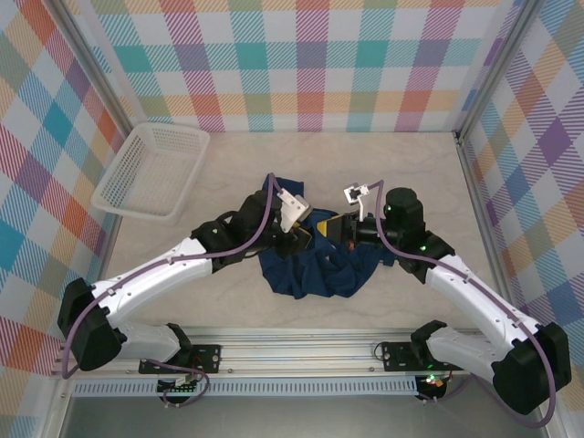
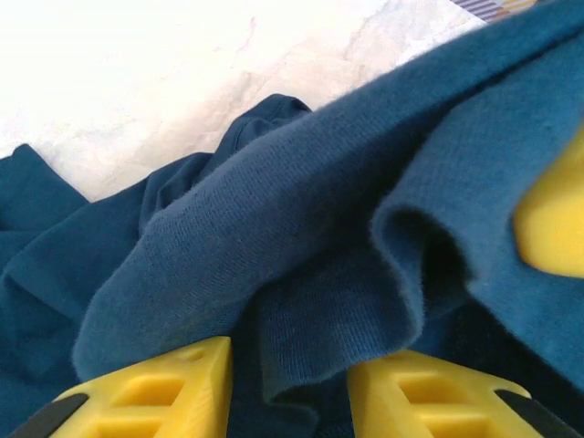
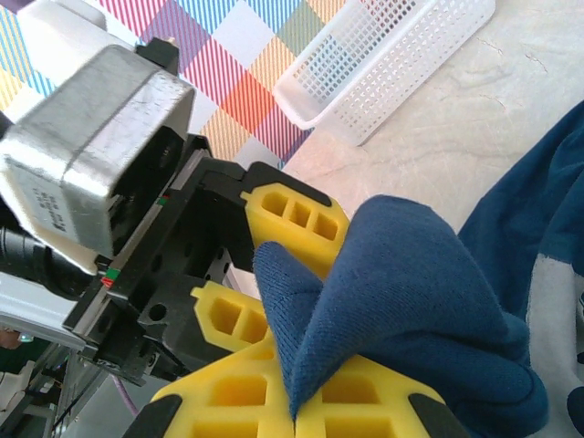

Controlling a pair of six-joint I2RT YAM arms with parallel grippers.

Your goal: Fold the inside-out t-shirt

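The inside-out t-shirt point(image 1: 301, 269) is bunched in a dark blue heap at the middle of the table point(image 1: 365, 164), between the two arms and near the front edge. It is not laid flat, and folds and ridges are seen all over it. Both grippers are brought together over the upper edge of the heap, tips close to each other. The right gripper point(image 3: 294, 401) is closed, its yellow pads meeting on a raised peak of the shirt cloth point(image 3: 411, 292), and the cloth is clamped at the tips. The left gripper point(image 2: 287, 392) is held with its jaws part-way apart, a narrow gap. In the left wrist view a hanging fold of the shirt point(image 2: 301, 228) is seen in that gap, and it cannot be told whether the fold is pinched. In the right wrist view the corner held by the right gripper is poked in between the left gripper point(image 3: 287, 274) fingers. One right-gripper finger point(image 2: 557, 219) is seen at the edge of the left wrist view, pressed into the cloth. The white basket point(image 1: 151, 173) is set at the far left of the table, well apart from the shirt.
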